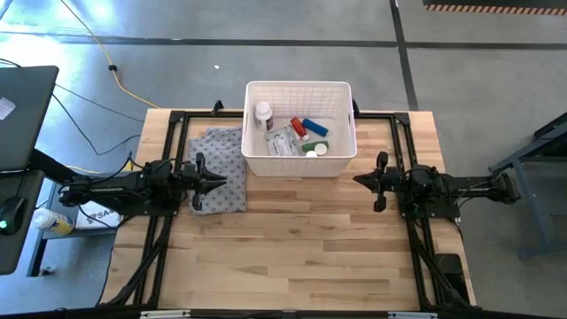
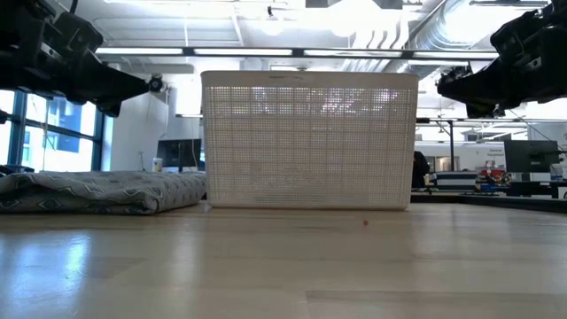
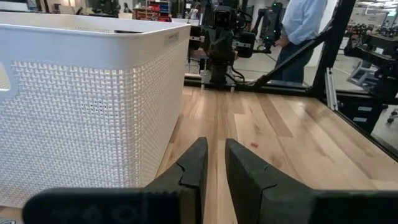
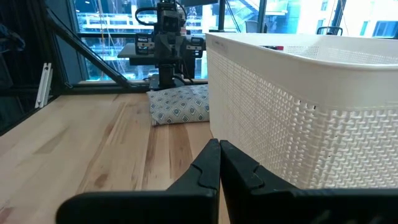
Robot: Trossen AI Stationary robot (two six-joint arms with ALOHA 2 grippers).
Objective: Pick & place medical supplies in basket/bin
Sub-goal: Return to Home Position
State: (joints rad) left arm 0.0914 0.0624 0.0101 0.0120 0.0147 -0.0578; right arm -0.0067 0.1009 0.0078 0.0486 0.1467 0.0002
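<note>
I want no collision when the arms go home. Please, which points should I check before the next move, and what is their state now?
1. Supplies in white basket: ok; blue block, red bottle and packet lie inside.
2. Left end effector empty: ok, slightly open.
3. Right end effector empty: ok, shut.
4. Both clear of the basket: ok, each beside it, apart.
5. Left end effector over grey patterned cloth: ok, well above it, not touching.
6. Person in the room: ok, far from both end effectors.
</note>
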